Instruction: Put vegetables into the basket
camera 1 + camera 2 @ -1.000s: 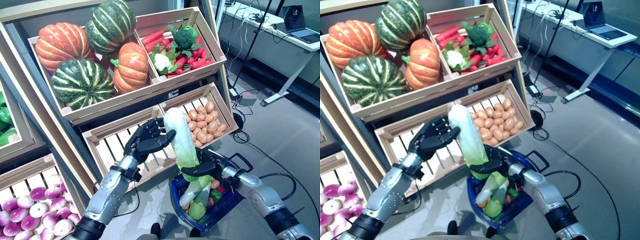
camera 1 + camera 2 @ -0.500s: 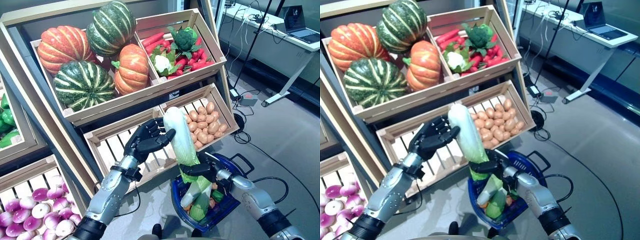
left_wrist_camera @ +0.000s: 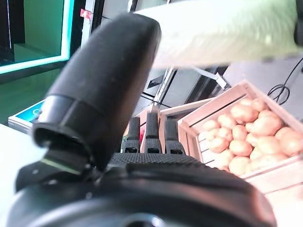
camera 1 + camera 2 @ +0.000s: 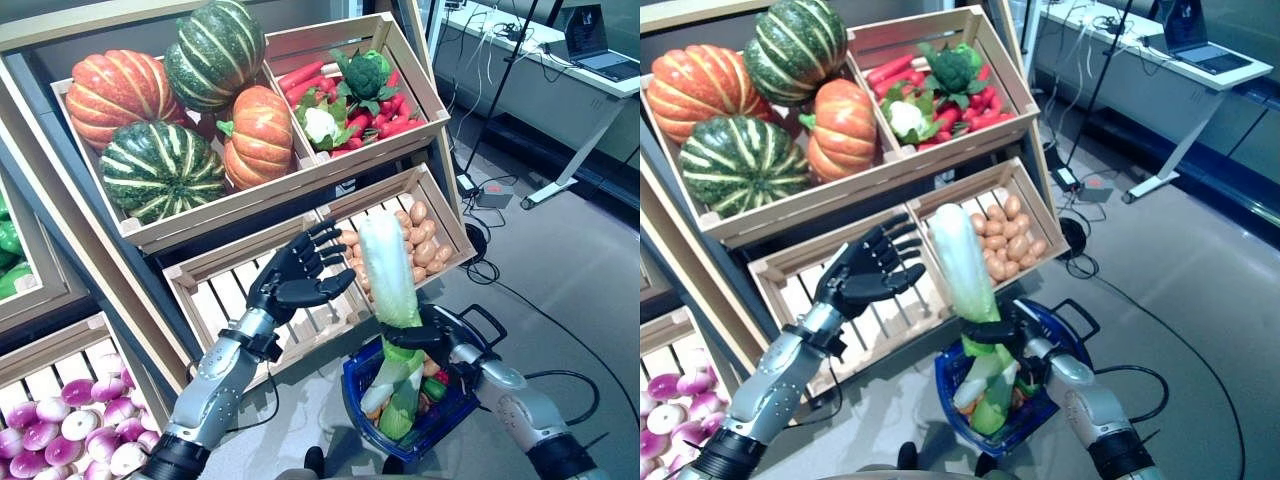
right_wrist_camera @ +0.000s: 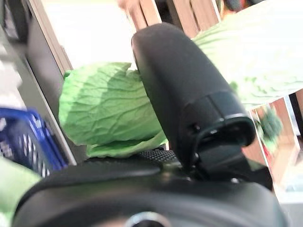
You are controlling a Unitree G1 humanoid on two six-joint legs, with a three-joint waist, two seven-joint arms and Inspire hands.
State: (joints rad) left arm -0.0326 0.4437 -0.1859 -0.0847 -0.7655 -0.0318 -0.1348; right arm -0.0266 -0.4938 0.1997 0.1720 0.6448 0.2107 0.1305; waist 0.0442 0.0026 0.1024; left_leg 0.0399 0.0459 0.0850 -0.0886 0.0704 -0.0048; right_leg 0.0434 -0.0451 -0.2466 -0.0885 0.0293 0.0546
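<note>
A long napa cabbage (image 4: 385, 270), white at the top and green at the bottom, stands nearly upright over the blue plastic basket (image 4: 456, 402) on the floor. My right hand (image 4: 428, 336) is shut on its green leafy end, which shows in the right wrist view (image 5: 108, 108) behind the thumb (image 5: 184, 90). My left hand (image 4: 295, 278) is open to the left of the cabbage, fingers spread and apart from it. In the left wrist view its fingers (image 3: 151, 135) are straight and the cabbage (image 3: 222, 33) lies past the thumb. The basket holds pale green long vegetables (image 4: 396, 392) and small orange and red pieces.
A wooden stand (image 4: 300, 190) with slanted crates rises right behind both hands. A slatted crate (image 4: 215, 290) is just behind my left hand. A desk with a laptop (image 4: 600, 60) stands at the far right, with cables on the grey floor (image 4: 560, 280).
My left hand has let go of the cabbage and spread its fingers. The cabbage, now held by my right hand alone, has shifted right and stands more upright over the basket.
</note>
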